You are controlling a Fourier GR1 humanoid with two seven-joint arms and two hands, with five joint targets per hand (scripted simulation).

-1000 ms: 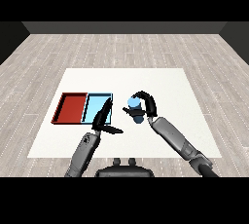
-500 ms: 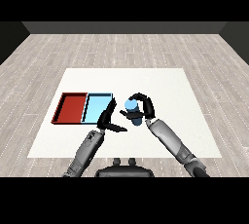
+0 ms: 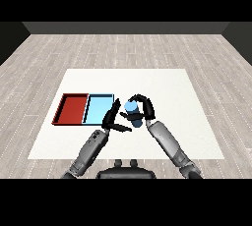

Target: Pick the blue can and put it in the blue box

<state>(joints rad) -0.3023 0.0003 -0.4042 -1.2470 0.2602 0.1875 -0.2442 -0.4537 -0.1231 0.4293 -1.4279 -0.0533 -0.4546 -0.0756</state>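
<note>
Around the middle of the table's (image 3: 197, 144) depth, the right hand (image 3: 143, 108) was curled round the blue can (image 3: 132, 111), carrying it just right of the blue box (image 3: 98, 108), while the left hand (image 3: 112, 120) hovered beside it with fingers straight and apart. The carry step looked in hand; next the can would need moving left over the blue box, the red tray (image 3: 73, 108) lying beyond it toward the left edge
</note>
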